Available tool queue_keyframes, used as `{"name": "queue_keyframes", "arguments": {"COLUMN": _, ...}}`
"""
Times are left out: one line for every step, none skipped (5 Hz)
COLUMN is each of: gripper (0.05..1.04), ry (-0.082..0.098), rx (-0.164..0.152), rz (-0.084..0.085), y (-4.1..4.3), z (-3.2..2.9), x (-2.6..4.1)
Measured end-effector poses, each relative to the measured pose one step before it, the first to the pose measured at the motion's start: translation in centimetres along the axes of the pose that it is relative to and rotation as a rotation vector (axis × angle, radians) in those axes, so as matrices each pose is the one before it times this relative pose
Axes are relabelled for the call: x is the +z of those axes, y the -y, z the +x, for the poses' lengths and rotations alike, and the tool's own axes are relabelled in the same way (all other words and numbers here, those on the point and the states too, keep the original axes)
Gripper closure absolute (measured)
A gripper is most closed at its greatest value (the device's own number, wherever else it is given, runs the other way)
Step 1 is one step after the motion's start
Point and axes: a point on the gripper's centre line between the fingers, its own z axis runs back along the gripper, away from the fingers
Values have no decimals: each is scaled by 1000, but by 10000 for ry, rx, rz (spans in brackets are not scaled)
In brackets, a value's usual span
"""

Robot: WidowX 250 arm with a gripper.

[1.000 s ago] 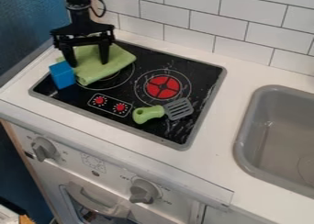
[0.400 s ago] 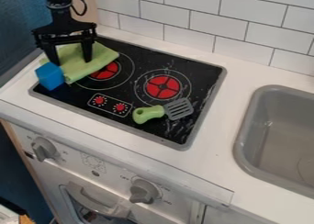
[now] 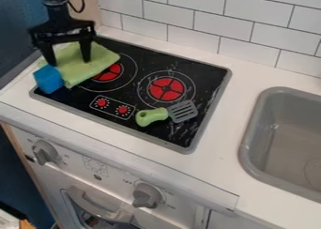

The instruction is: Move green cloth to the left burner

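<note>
Cloth [image 3: 95, 67] shifted left, claw [image 3: 69, 62] and block [image 3: 48, 79] too

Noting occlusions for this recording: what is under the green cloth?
The green cloth overlaps the left burner, whose red centre partly shows past the cloth's edge, and the black stovetop. Whatever else lies beneath is covered and cannot be seen.

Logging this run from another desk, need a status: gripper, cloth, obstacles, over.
Gripper over cloth, jaws apart. Green cloth partly covering left burner. Blue block beside cloth, possibly in the way.
</note>
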Motion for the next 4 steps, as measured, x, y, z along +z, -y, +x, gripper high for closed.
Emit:
{"name": "queue_keyframes", "arguments": {"gripper": 84, "ry": 125, "rx": -80, "rz": -60, "y": -34, "z": -19, "x": 1763}}
{"name": "queue_keyframes", "arguments": {"gripper": 84, "ry": 389, "rx": -42, "rz": -250, "y": 61, "z": 197, "x": 3196}}
{"name": "queue_keyframes", "arguments": {"gripper": 84, "ry": 228, "rx": 59, "rz": -29, "y": -293, "z": -251, "x": 2323}}
{"name": "queue_keyframes", "arguments": {"gripper": 84, "ry": 4, "rx": -6, "rz": 14, "y": -30, "z": -25, "x": 22}}
